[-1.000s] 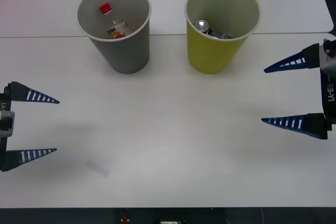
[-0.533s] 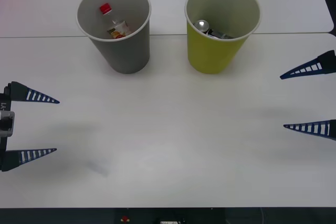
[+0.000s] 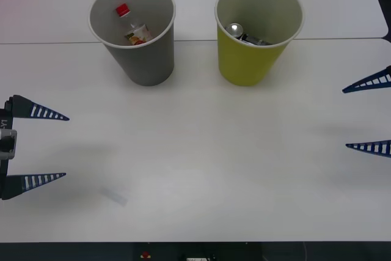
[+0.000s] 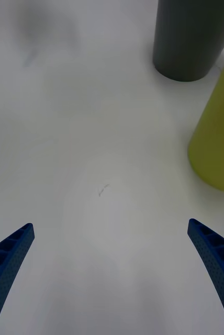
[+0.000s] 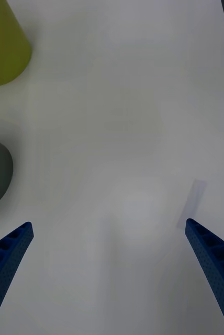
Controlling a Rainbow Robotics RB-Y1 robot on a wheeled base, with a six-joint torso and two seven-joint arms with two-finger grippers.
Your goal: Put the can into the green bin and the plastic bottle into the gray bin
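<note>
Can (image 3: 235, 29) lying inside the green bin (image 3: 250, 65), silver top facing up toward the rim, dark body slanting down against the pale inner wall. Plastic bottle (image 3: 133, 27) resting inside the gray bin (image 3: 143, 59), red cap uppermost, orange-red label lower down. Both bins upright and side by side near the far part of the white tabletop (image 3: 201, 151), gray one toward the robot's left, green one toward its right, apart from each other. Left pincer (image 3: 46, 147) hovering at the near left edge of the tabletop, blue ribbed fingers spread wide, holding nothing, well apart from the gray bin. Right pincer (image 3: 366, 114) at the right edge, fingers likewise spread and empty, well clear of the green bin. Faint pale rectangular mark (image 3: 114, 196) on the tabletop near the left pincer.
</note>
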